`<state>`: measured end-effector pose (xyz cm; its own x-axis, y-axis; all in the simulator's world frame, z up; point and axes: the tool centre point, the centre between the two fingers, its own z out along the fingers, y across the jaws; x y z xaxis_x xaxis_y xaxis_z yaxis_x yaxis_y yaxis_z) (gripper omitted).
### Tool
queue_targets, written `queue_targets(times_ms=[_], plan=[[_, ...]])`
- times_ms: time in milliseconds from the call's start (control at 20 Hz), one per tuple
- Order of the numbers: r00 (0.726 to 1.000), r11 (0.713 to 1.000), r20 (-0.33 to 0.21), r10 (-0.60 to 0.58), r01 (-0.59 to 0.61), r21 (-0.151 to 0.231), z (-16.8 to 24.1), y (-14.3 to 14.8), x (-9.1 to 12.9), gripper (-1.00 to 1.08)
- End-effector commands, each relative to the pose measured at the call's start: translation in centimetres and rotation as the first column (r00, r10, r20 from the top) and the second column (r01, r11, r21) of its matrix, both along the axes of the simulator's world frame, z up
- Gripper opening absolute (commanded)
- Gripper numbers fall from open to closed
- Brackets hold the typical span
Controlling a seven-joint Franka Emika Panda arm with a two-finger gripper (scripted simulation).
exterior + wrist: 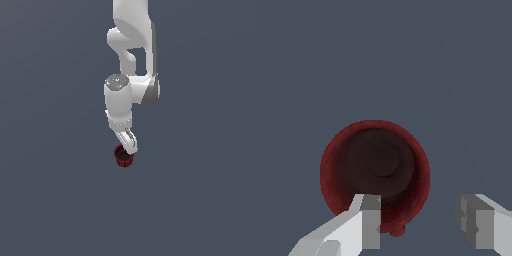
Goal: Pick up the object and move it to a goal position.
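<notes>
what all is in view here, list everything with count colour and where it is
cup: one, dark red, upright with its mouth open to the top, on the grey floor just under the arm's tip, near the middle of the exterior view
floor: one, plain slate grey, fills the background in both views
arm: one, white with grey joints, comes down from the top of the exterior view
hand: one, white and grey, open, one finger over the cup's mouth and the other outside its rim
</notes>
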<state>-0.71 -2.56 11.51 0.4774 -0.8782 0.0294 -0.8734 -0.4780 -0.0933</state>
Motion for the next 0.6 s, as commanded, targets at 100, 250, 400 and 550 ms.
queue_targets(times_ms=[100,250,400,550], plan=[[0.993,0.993,0.009,-0.121,0.121,0.009,-0.50,-0.23,-0.28,0.28],[0.983,0.983,0.013,-0.182,0.182,0.014,-0.75,-0.35,-0.43,0.28],[0.973,0.973,0.016,-0.229,0.229,0.018,-0.94,-0.46,-0.55,0.28],[0.965,0.965,0.019,-0.263,0.262,0.021,-1.07,-0.54,-0.64,0.28]])
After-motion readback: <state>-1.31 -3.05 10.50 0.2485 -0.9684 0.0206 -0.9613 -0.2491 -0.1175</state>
